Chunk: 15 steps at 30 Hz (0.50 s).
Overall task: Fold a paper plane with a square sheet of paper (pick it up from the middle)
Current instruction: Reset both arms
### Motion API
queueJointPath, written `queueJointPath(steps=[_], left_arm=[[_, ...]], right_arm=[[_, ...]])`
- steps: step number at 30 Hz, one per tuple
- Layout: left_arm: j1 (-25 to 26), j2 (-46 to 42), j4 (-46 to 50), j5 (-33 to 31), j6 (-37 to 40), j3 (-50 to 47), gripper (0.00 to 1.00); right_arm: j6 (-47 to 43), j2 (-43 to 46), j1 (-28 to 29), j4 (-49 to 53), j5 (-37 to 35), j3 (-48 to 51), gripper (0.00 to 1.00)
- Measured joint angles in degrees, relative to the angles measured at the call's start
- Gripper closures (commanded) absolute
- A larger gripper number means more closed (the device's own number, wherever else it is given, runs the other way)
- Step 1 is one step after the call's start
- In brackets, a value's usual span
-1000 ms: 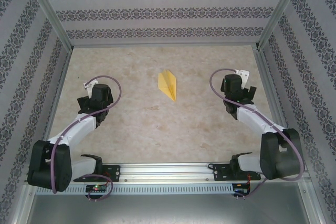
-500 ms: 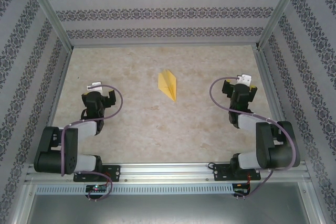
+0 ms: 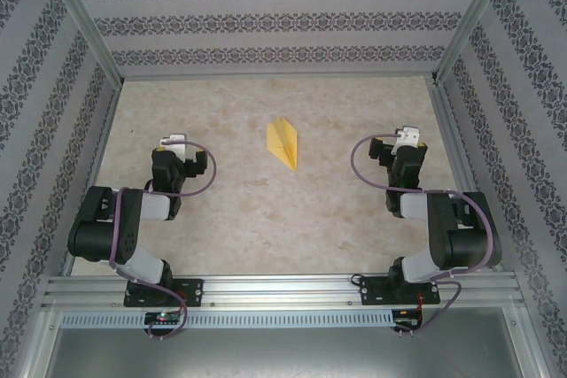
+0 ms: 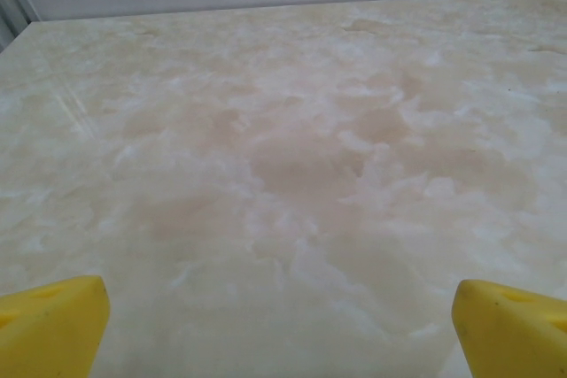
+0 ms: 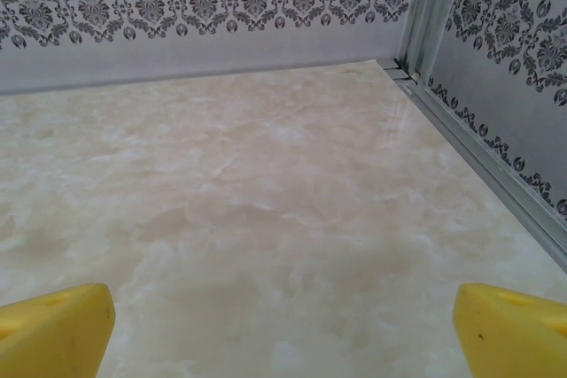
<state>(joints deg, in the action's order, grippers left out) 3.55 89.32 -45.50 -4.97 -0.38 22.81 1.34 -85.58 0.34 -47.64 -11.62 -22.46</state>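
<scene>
Narrow yellow paper plane (image 3: pixel 283 143) is lying between the side edges of the table (image 3: pixel 266 219): light, flimsy, probably best pinched mid-spine. The left gripper (image 4: pixel 280 329) and right gripper (image 5: pixel 283 329) are gaping, empty.

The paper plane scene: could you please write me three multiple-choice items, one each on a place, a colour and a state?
1. Where on the table does the paper plane lie? A) at its left edge B) near its middle C) at its near edge
2. What colour is the paper plane? A) yellow B) white C) blue
3. How do the left gripper and the right gripper stand? A) both open, empty B) both shut on the plane C) one open, one shut
Answers: 1 B, the top view shows it centred, clear of every edge; 2 A, its folds are plain yellow; 3 A, each wrist view shows jaws wide apart over bare table.
</scene>
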Motion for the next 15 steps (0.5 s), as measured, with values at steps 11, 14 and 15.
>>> queueJointPath(steps=[11, 14, 15], left_arm=[[0.0, 0.0, 0.0, 0.0, 0.4, 0.0, 0.00], [0.0, 0.0, 0.0, 0.0, 0.4, 0.0, 0.00], [0.0, 0.0, 0.0, 0.0, 0.4, 0.0, 0.00]], right_arm=[[0.0, 0.0, 0.0, -0.5, 0.4, 0.0, 0.02], [0.0, 0.0, 0.0, -0.5, 0.4, 0.0, 0.02], [0.0, 0.0, 0.0, -0.5, 0.4, 0.0, 0.02]])
